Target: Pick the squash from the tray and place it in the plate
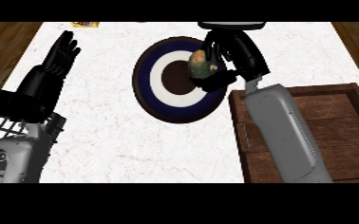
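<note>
At the far left, the left hand shows near the edge of the white marbled desk, its fingers straight and pointing up, spread a little and holding nothing. Its grey forearm comes in from the lower left corner. Along the desk's far edge, just right of that hand's fingertips, lies a small yellow and red object, too small to name. A strip of wooden floor shows past the desk's left edge.

In the middle of the desk sits the round plate, with a dark brown rim, a navy ring, a white ring and a dark centre. Over the plate's right half is the squash, green and yellowish, standing roughly upright. The right hand has its black fingers curled round the squash from the right side, with the thumb closing in below it. Whether the squash touches the plate or hangs just above it cannot be told.

The right forearm slants down from that hand to the lower right, crossing over the wooden tray, which lies just beside the plate at the desk's right side.
</note>
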Motion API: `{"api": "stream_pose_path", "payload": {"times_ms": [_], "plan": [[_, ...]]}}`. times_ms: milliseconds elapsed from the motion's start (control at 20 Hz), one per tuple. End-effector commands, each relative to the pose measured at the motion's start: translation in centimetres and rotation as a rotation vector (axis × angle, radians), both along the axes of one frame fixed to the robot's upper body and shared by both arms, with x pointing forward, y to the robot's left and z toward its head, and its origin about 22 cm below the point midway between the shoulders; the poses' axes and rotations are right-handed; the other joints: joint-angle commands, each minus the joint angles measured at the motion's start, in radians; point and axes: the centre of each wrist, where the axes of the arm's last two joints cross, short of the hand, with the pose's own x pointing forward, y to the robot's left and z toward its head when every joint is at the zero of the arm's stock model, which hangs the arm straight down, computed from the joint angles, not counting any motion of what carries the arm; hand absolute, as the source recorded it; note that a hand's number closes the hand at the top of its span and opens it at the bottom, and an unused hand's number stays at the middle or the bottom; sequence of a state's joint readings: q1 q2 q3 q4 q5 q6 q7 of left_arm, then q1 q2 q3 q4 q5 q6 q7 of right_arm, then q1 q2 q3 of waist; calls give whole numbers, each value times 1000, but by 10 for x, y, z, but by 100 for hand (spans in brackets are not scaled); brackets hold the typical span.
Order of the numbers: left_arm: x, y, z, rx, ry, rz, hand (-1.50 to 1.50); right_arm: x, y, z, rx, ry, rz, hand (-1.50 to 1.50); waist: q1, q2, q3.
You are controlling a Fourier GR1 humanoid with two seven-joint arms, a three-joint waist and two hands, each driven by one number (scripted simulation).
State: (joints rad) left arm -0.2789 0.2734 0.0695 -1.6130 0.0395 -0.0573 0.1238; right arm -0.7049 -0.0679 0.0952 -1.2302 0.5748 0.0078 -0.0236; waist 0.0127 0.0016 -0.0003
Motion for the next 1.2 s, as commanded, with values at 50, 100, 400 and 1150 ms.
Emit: {"api": "stream_pose_path", "payload": {"times_ms": [50,100,400,1150], "plan": [[-8,1,-8,-24,0,-23,0,22,46,-12,-81,16,-44,150,18,4,0],[-5,9,6,-11,17,-19,0,23,36,-26,-93,15,-15,150,5,2,0],[8,-6,2,-9,-20,-22,0,31,64,-53,-161,66,-22,150,22,9,0],[13,-23,-5,-14,5,-53,0,46,73,-36,313,102,-23,-150,44,12,1]]}}
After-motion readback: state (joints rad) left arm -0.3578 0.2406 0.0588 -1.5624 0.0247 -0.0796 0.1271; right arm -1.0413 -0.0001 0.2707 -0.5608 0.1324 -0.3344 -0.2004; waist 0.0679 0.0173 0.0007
